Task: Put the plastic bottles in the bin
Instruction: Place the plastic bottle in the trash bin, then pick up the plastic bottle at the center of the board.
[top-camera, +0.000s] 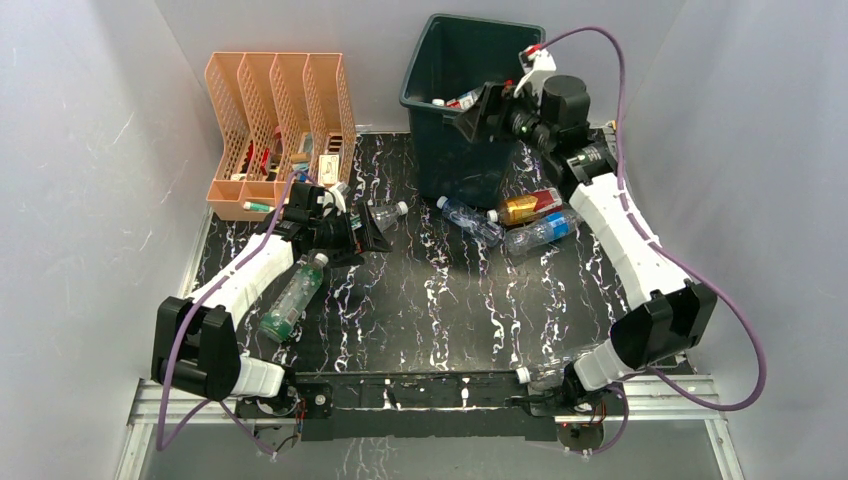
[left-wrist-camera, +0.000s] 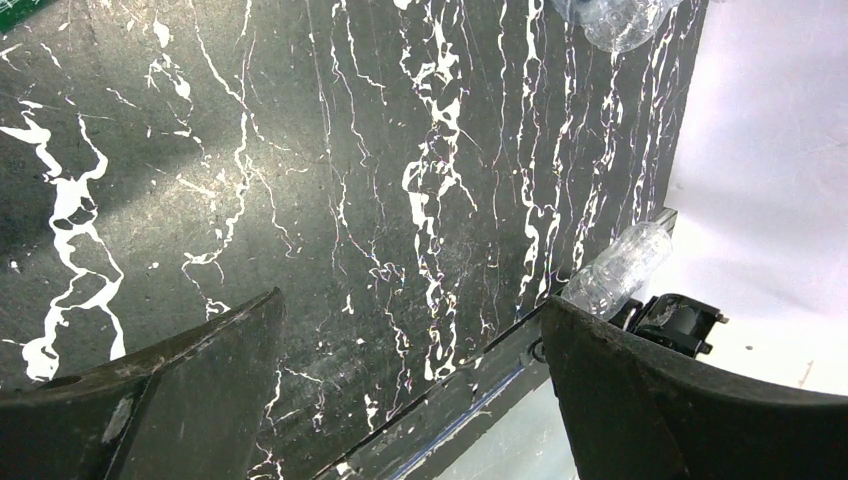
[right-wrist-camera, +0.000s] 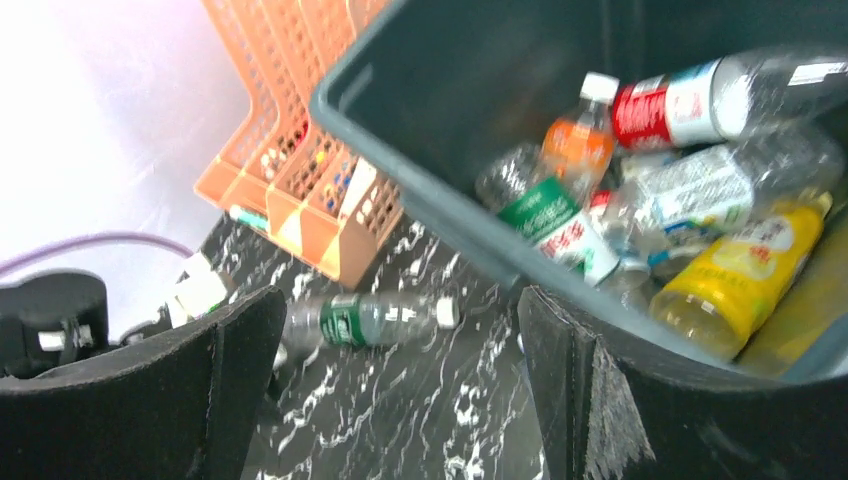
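Note:
The dark green bin (top-camera: 445, 165) stands at the back of the table. My right gripper (top-camera: 478, 112) hangs open and empty over its front rim. Inside the bin (right-wrist-camera: 470, 80) lie several plastic bottles: a red-label one (right-wrist-camera: 672, 103), an orange one (right-wrist-camera: 576, 148), a green-label one (right-wrist-camera: 553, 220) and a yellow one (right-wrist-camera: 738, 276). My left gripper (top-camera: 366, 234) is open and empty beside a clear bottle (top-camera: 386, 214). A green-label bottle (top-camera: 292, 298) lies by the left arm. An amber bottle (top-camera: 530, 206) and two clear ones (top-camera: 470, 220) (top-camera: 543, 230) lie before the bin.
A peach slotted file organizer (top-camera: 275, 130) stands at the back left, also in the right wrist view (right-wrist-camera: 300, 150). Another clear bottle (left-wrist-camera: 620, 268) lies at the table's near edge by the right arm's base (top-camera: 585, 385). White walls close in both sides.

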